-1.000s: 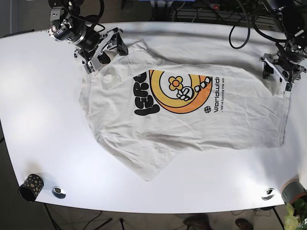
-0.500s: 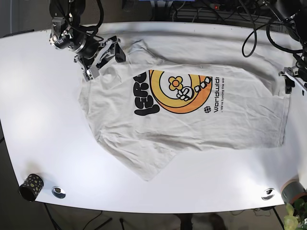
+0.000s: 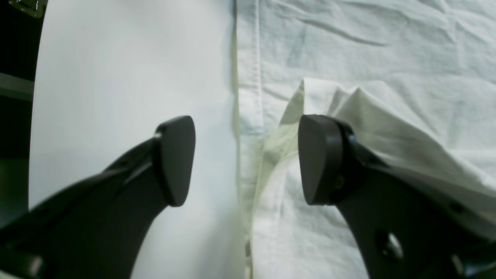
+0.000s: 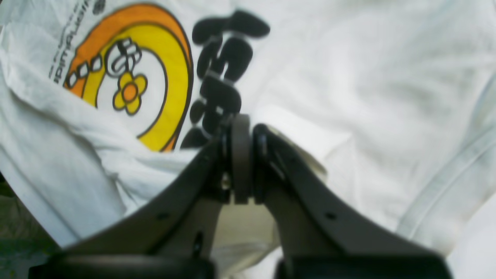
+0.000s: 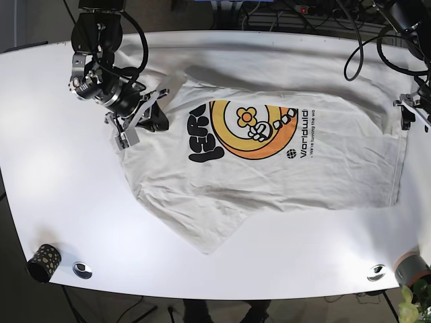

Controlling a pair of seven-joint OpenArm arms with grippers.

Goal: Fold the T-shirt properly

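Barely started: T-shirt [image 5: 269,168] mostly flat on table [image 5: 54,168], right claw [image 4: 242,124] clamped on its sleeve, left claw [image 3: 246,159] gaping over the hem (no folds done).

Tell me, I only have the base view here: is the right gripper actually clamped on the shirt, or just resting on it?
Observer: The right wrist view shows the right gripper shut, with a fold of the T-shirt bunched at its tips.
Operator: And the left one, by the hem?
Observer: The left gripper is open, holding nothing.
Operator: Where is it relative to the edge?
Observer: It straddles the hem: one finger over bare table, the other over cloth.
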